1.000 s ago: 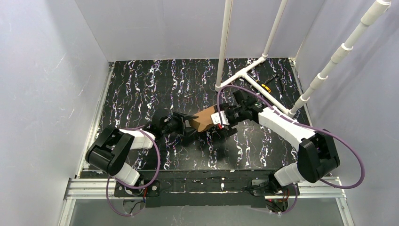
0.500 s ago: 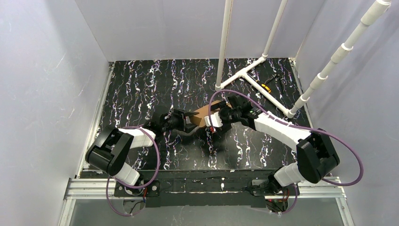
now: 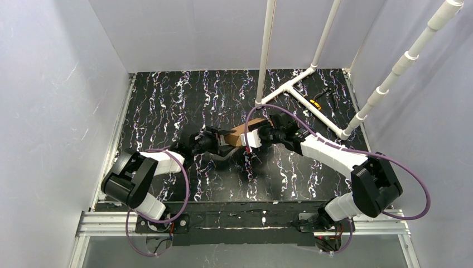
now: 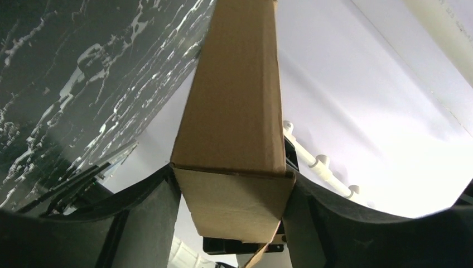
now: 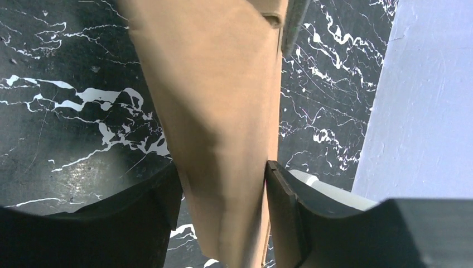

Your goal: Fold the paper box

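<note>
Plain brown corrugated-cardboard paper box (image 3: 239, 135): gripped at opposite ends by left claw (image 4: 231, 190) and right claw (image 5: 223, 184), likely steadied for folding.

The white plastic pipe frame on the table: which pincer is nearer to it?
Right. The right pincer grips the brown cardboard box just in front of the white plastic pipe frame; the left pincer grips the box's opposite end, farther to the left.
</note>
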Controlling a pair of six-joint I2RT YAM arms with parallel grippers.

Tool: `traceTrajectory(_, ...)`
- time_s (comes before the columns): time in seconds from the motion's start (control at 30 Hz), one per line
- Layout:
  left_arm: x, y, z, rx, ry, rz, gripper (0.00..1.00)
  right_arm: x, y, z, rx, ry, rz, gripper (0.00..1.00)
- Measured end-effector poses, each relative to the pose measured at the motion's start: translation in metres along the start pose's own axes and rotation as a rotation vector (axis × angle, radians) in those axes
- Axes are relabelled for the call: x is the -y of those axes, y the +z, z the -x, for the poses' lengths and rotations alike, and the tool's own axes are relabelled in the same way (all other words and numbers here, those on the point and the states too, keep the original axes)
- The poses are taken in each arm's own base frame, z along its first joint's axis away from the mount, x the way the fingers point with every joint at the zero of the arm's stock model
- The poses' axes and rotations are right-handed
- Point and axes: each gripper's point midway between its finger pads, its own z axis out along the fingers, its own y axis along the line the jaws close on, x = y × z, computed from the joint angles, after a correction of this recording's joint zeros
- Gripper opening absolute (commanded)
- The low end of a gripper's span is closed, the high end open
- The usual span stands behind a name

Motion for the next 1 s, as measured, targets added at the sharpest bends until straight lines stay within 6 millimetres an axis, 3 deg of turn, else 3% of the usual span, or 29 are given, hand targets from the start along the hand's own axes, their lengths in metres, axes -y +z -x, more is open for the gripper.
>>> traceTrajectory(0.17, 0.003, -0.002, -0.006, -0.024, 0.025, -0.008, 0.77, 0.002, 0.0, 0.002, 0.007, 0.046, -0.014, 0.56)
traceTrajectory(0.33, 0.015, -0.011, -0.015, -0.042, 0.097, -0.05, 0.98, -0.008, 0.0, 0.001, 0.027, 0.128, -0.005, 0.56)
traceTrajectory(0.6, 0.035, -0.049, -0.023, -0.019, 0.311, -0.161, 0.98, -0.013, -0.017, 0.003, 0.09, 0.319, -0.013, 0.56)
traceTrajectory(0.8, 0.038, -0.084, -0.022, 0.08, 0.597, -0.167, 0.98, -0.019, -0.028, 0.007, 0.156, 0.542, 0.013, 0.55)
traceTrajectory(0.93, 0.026, -0.11, 0.0, 0.265, 0.898, -0.061, 0.98, -0.032, -0.029, 0.01, 0.257, 0.932, 0.109, 0.56)
traceTrajectory(1.0, 0.012, -0.117, 0.007, 0.294, 1.013, -0.042, 0.98, -0.029, -0.025, 0.008, 0.314, 1.111, 0.143, 0.57)
